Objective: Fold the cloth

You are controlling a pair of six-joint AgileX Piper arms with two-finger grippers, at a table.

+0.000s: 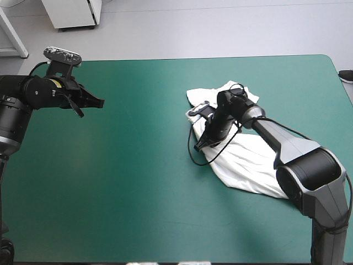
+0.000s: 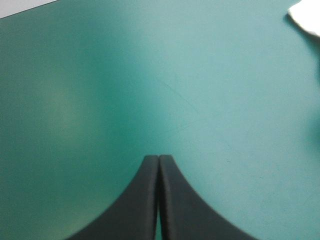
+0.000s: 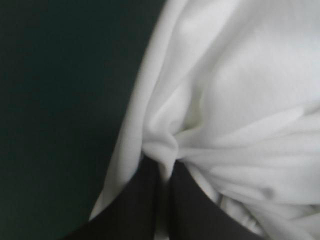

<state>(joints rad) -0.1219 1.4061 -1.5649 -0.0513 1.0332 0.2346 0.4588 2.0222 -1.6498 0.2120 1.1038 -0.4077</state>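
Note:
The white T-shirt (image 1: pixel 248 160) lies crumpled on the right half of the teal-green table, stretched from near the middle toward the front right. My right gripper (image 1: pixel 201 144) is down at its left edge, shut on a pinch of the T-shirt (image 3: pixel 240 100); folds radiate from the black fingers (image 3: pixel 145 200). My left gripper (image 1: pixel 99 102) hovers over the bare cover at the far left, well away from the shirt. It is shut, its fingers (image 2: pixel 145 200) meeting in a point with nothing between them. Only a white corner of the T-shirt (image 2: pixel 306 16) shows in the left wrist view.
Bare teal-green cover (image 1: pixel 127 182) spreads across the left and front of the table. The right arm (image 1: pixel 287 149) reaches over the shirt from the front right corner.

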